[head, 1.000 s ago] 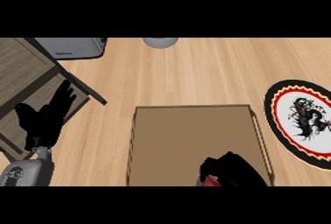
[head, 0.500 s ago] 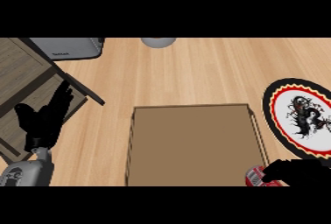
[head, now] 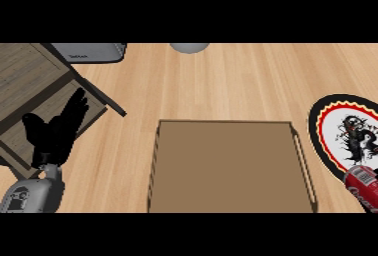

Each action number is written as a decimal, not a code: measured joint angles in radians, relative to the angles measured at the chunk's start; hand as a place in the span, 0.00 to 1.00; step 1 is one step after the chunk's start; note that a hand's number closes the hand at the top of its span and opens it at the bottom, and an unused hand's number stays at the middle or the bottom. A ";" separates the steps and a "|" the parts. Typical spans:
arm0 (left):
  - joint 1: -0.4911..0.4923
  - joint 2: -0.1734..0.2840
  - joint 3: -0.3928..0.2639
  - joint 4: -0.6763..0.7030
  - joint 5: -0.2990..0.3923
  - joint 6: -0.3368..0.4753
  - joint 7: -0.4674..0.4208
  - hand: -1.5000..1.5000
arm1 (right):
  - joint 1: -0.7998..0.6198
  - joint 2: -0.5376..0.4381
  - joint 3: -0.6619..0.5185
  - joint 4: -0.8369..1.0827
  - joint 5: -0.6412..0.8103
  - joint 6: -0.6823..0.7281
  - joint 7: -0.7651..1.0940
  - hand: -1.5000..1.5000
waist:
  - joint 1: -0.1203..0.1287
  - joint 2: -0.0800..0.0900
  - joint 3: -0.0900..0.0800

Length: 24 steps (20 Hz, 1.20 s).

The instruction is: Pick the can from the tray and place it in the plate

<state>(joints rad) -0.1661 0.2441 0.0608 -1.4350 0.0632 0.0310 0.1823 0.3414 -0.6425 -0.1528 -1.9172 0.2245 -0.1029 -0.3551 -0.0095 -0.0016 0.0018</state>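
You'll find the red can [head: 361, 186] at lower right, clear of the tray [head: 230, 170], overlapping the plate [head: 347, 135]; its carrying hand is unseen; left hand [head: 53, 135] rests open, fingers straight

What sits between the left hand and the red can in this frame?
In the head view, the brown tray lies between the left hand and the can, plus bare wooden counter.

The wooden counter [head: 236, 80] is lit evenly and brightly, with no glare seen. No shadow is seen inside the tray [head: 229, 170]. Beside the tray, edges are rendered without blur.
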 measured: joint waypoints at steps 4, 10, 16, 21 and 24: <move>-0.010 -0.015 -0.007 0.011 -0.011 -0.001 -0.017 0.50 | -0.115 -0.024 -0.072 0.203 -0.034 0.044 -0.047 1.00 | 0.010 0.001 0.001; -0.014 -0.014 0.004 0.026 -0.007 -0.020 -0.024 0.50 | -0.295 -0.061 -0.104 0.542 0.021 0.071 -0.167 1.00 | 0.019 0.003 0.001; -0.011 -0.016 0.000 0.023 -0.018 -0.025 -0.026 0.50 | -0.447 -0.106 -0.057 0.838 0.096 0.152 -0.227 0.00 | 0.032 0.006 0.001; -0.026 -0.023 0.000 0.027 -0.023 -0.022 -0.016 0.50 | -0.569 -0.130 -0.023 1.087 0.139 0.238 -0.357 0.00 | 0.033 0.007 0.002; -0.022 -0.022 0.010 0.030 -0.019 -0.028 -0.016 0.50 | -0.631 -0.132 -0.036 1.198 0.144 0.245 -0.476 0.00 | 0.031 0.007 0.001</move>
<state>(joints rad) -0.1885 0.2226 0.0703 -1.4047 0.0446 0.0027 0.1660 -0.2893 -0.7749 -0.1888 -0.7188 0.3689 0.1422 -0.8312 0.0217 0.0053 0.0032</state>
